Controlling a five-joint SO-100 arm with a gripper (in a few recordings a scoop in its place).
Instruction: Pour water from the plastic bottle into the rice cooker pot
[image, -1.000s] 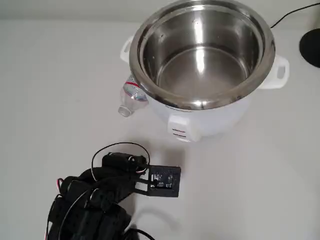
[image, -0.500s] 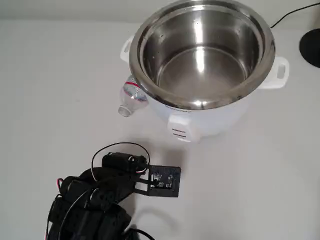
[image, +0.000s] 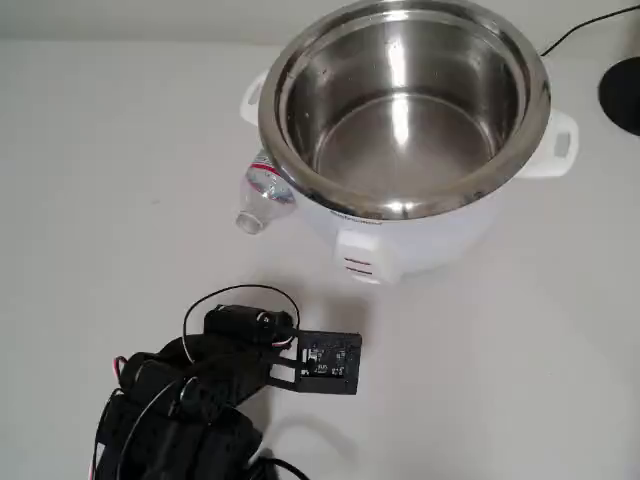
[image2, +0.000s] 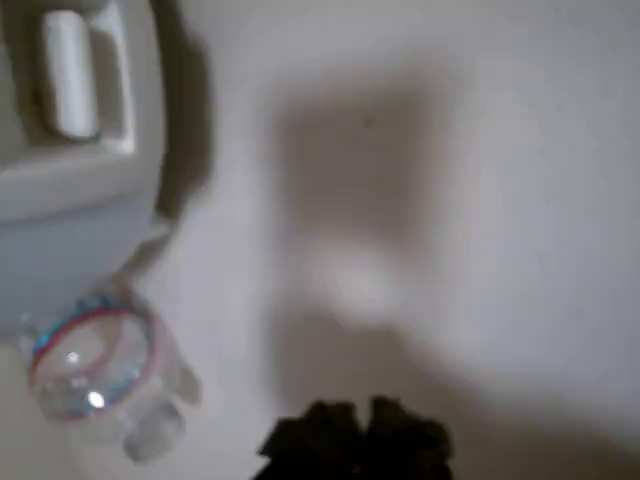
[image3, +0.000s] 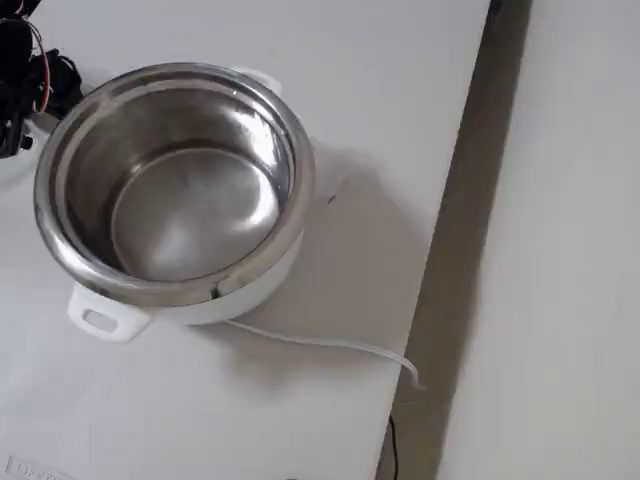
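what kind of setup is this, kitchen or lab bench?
Most likely a lab or demo bench, not a kitchen. A bare white table carries just a rice cooker pot, a small plastic bottle lying beside it, and the black robot arm with exposed wiring.

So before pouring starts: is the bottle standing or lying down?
Lying down: the plastic bottle is on its side, cap pointing away from the pot, close beside the rice cooker pot.
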